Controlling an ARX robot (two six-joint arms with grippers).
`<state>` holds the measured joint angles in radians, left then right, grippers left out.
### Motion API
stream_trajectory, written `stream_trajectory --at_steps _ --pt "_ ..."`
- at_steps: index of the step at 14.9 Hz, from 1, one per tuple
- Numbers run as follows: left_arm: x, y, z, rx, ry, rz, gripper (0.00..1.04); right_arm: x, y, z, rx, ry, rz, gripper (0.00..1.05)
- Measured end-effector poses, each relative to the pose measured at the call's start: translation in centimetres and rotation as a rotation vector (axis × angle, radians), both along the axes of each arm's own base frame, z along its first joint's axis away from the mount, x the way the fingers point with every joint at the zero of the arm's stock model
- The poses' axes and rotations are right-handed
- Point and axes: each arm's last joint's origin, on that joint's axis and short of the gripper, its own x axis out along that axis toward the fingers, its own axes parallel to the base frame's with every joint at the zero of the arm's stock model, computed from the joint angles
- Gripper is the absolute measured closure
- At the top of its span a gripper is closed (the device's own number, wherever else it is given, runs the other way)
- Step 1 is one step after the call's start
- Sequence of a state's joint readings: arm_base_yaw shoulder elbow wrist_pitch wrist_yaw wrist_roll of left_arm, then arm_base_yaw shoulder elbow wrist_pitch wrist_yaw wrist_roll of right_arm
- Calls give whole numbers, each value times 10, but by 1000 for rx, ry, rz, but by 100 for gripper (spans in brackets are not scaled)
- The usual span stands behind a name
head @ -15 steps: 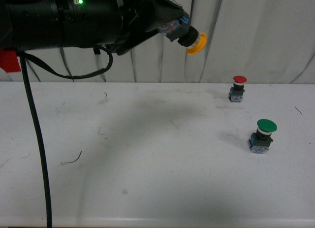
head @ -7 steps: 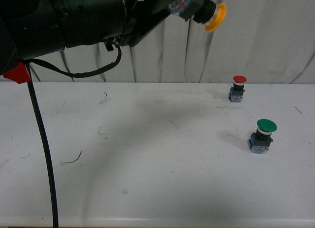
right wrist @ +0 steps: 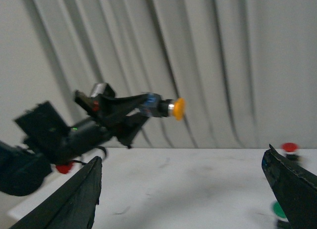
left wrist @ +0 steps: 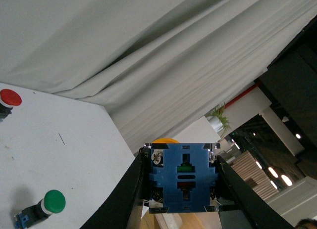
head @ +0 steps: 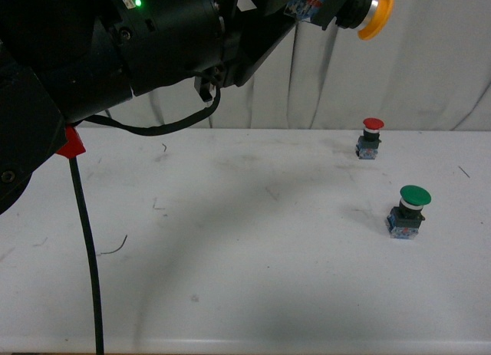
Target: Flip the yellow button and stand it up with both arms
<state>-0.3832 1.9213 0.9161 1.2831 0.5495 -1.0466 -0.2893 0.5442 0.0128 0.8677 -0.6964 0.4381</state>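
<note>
item 1: yellow button. held in the air, well above the table, at about 1 o'clock in the front view. it lies sideways: the orange-yellow cap points to 3 o'clock, with the silver ring and black collar behind it and the blue base toward 9 o'clock. in the left wrist view the underside of the blue base faces the camera, with screws at its corners. only an edge of the cap shows beyond it.

item 2: left gripper. its jaws are clamped on the button's blue base, with one black finger pressed to each side. the left arm fills the 10 to 12 o'clock part of the front view. it carries a lit green light, a red patch and a black cable hanging down toward 7 o'clock.

item 3: right gripper. seen only in its own wrist view. its two black fingers stand wide apart with nothing between them. it is well apart from the yellow button.

item 4: red button. upright on the table at about 3 o'clock, near the back edge.

item 5: green button. upright on the table, at about 5 o'clock from the red button and apart from it.

item 6: grey curtain. pleated, behind the table.
</note>
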Motion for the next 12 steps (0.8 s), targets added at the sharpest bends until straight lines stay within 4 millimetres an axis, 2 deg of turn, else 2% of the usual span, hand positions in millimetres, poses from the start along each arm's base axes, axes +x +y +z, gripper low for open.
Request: stream_trajectory --at_steps 1,2,3,4,6,8,9,10,12 --pt "1 0 1 -2 -4 3 71 13 1 7 57 4 116 6" --pt "1 0 2 -2 -9 9 71 36 -1 28 103 -43 132 6" --pt "2 -1 4 -4 -17 12 71 63 -3 46 145 -72 119 6" --pt "2 -1 4 -7 -19 19 71 96 0 56 210 -42 119 6" --pt "3 -1 4 -10 -17 32 71 158 10 63 351 28 120 6" --pt "3 -1 5 -10 -18 33 71 204 29 80 454 11 175 6" --pt "3 1 5 -11 -19 36 71 219 39 81 505 31 210 6" --pt "3 1 5 -11 -20 37 71 231 51 73 585 95 252 6" --pt "4 2 6 -11 -20 42 71 238 74 46 736 251 297 6"
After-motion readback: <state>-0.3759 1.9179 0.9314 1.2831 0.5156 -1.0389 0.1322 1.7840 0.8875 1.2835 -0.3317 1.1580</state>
